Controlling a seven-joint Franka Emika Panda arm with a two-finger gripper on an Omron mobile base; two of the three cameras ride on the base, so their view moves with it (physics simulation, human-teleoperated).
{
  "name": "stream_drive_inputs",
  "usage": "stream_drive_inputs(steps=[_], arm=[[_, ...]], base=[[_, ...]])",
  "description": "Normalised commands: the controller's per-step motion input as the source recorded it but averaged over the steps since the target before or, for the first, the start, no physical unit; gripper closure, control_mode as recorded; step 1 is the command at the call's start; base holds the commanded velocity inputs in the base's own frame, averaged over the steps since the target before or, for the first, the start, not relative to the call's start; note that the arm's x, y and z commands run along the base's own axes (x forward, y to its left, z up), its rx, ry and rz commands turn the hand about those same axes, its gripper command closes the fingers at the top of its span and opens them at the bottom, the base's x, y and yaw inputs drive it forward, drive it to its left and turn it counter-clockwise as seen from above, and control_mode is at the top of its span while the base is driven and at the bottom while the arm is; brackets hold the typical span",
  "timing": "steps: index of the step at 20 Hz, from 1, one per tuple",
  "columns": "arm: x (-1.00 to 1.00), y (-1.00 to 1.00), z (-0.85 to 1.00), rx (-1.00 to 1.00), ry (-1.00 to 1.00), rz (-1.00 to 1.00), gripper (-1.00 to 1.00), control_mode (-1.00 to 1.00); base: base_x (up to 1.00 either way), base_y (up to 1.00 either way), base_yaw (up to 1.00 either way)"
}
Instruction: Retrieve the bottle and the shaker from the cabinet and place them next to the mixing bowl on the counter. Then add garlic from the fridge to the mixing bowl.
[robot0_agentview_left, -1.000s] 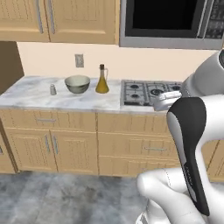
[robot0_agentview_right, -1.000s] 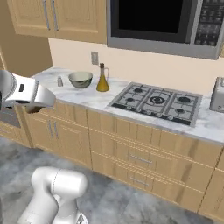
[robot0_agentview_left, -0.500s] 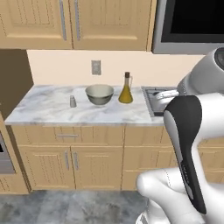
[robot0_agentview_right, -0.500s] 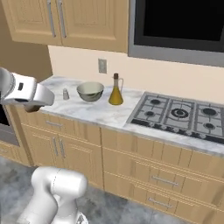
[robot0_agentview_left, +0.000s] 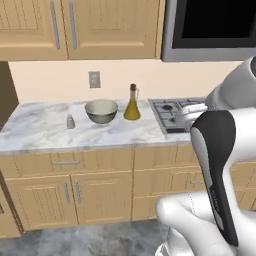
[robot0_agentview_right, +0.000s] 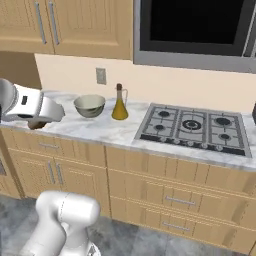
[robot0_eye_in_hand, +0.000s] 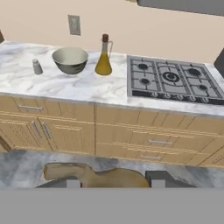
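Note:
The mixing bowl (robot0_agentview_left: 101, 110) (robot0_agentview_right: 90, 105) (robot0_eye_in_hand: 70, 60) stands on the white marble counter (robot0_agentview_left: 40, 132) (robot0_agentview_right: 110, 131) (robot0_eye_in_hand: 87, 89). The bottle (robot0_agentview_left: 132, 104) (robot0_agentview_right: 119, 104) (robot0_eye_in_hand: 104, 59) is upright just right of it. The small grey shaker (robot0_agentview_left: 70, 121) (robot0_eye_in_hand: 37, 66) stands to the bowl's left. My gripper (robot0_agentview_right: 35, 123) (robot0_eye_in_hand: 114, 180) hovers in front of the counter's left part, shut on a tan-brown lumpy thing, the garlic (robot0_agentview_right: 36, 124) (robot0_eye_in_hand: 96, 176). The fridge is out of view.
A gas hob (robot0_agentview_right: 192, 127) (robot0_eye_in_hand: 173, 78) lies right of the bottle, with a dark microwave (robot0_agentview_right: 195, 25) above it. Panelled wall cabinets (robot0_agentview_left: 75, 25) hang over the counter, drawers and doors (robot0_eye_in_hand: 65, 129) sit below. A plain tan panel (robot0_agentview_right: 17, 67) closes the counter's left end.
The whole picture has shifted: the base has driven and the counter with bowl, bottle and shaker now looks nearer. The gripper stays shut on the tan thing.

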Motion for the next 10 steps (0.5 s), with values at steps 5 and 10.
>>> stream_drive_inputs(steps=[5, 10], arm=[[0.00, 0.00, 0.00, 0.00, 0.00, 0.00, 1.00, 1.00], [0.00, 0.00, 0.00, 0.00, 0.00, 0.00, 1.00, 1.00]], base=[[0.44, 0.45, -0.31], [0.55, 0.52, -0.30]])
